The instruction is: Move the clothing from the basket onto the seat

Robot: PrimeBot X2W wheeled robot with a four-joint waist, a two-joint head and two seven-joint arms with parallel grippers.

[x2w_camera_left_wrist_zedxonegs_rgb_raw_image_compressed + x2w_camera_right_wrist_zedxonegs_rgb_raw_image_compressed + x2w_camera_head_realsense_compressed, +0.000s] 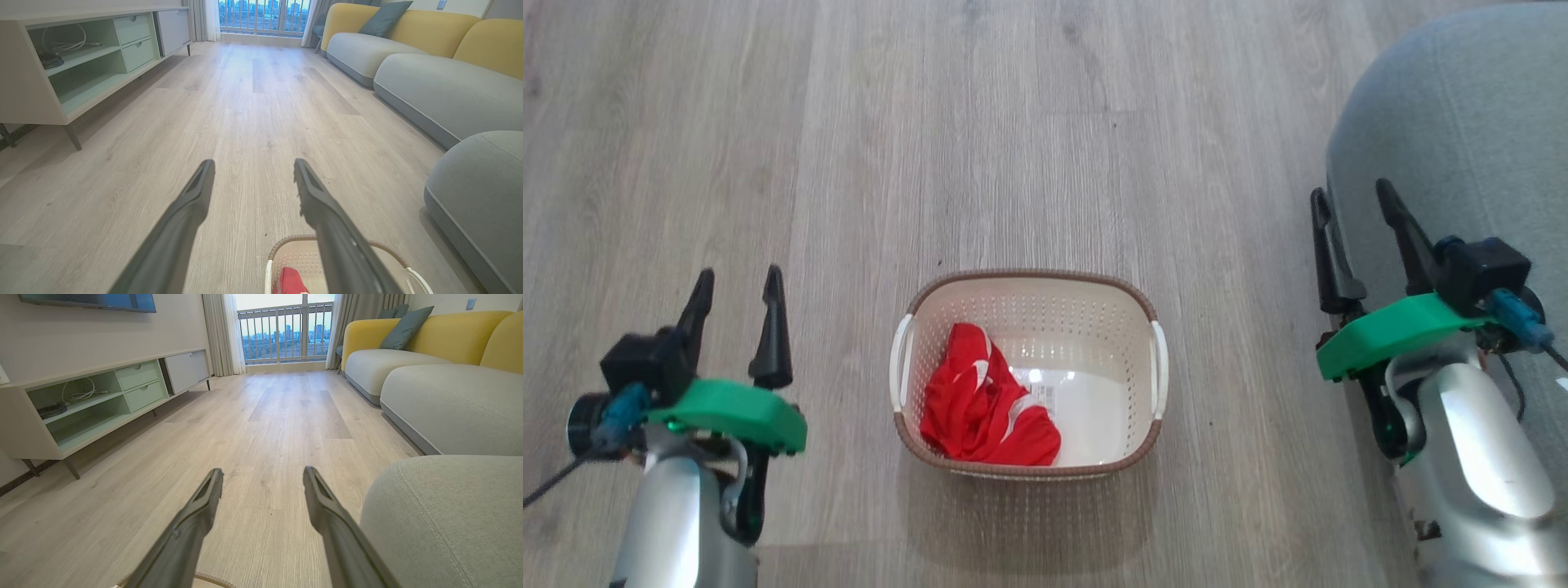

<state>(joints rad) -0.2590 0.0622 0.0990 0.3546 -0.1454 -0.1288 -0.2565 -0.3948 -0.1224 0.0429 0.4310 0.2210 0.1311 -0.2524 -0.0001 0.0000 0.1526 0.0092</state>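
A cream perforated basket point(1123, 343) with a brown rim stands on the wood floor in the middle of the head view. Crumpled red clothing point(980, 404) with white stripes lies in its left half, and a corner of the clothing point(291, 281) shows in the basket point(292, 255) at the bottom of the left wrist view. The grey-green seat point(1462, 139) fills the right edge; it also appears as the seat point(482, 183) and the seat point(441, 514). My left gripper point(739, 282) hangs open left of the basket, holding nothing. My right gripper point(1352, 204) is open beside the seat's edge, holding nothing.
A pale TV cabinet point(81, 404) with open shelves runs along the left wall. Grey and yellow sofa sections point(429, 367) line the right side. Bare wood floor point(253, 114) stretches ahead toward a balcony window point(282, 332).
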